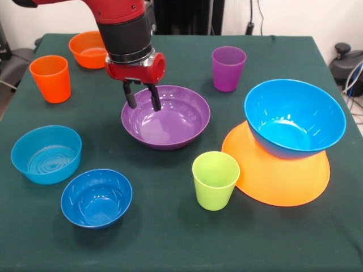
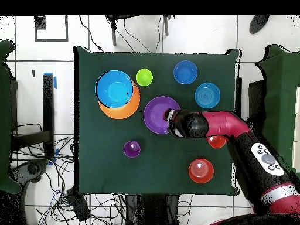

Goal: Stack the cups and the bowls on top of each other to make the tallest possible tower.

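Observation:
My gripper (image 1: 142, 101) is open and empty. It hangs over the left part of the large purple bowl (image 1: 176, 122), both fingers inside the rim. The large blue bowl (image 1: 295, 116) sits upright and tilted on the upside-down orange-yellow bowl (image 1: 283, 181). The lime green cup (image 1: 215, 180) stands just in front of the purple bowl. The purple cup (image 1: 228, 68) stands behind it. The orange cup (image 1: 51, 78) and small orange bowl (image 1: 88, 49) are at the far left. No yellow cup is in view. In the overhead view my wrist (image 2: 176, 123) covers the purple bowl's (image 2: 157, 115) edge.
The light blue straight-sided bowl (image 1: 46, 154) and the dark blue small bowl (image 1: 96, 197) sit at the near left. The green cloth table (image 1: 170, 238) ends close behind the orange bowl and purple cup. Cables lie on the floor around the table (image 2: 88, 193).

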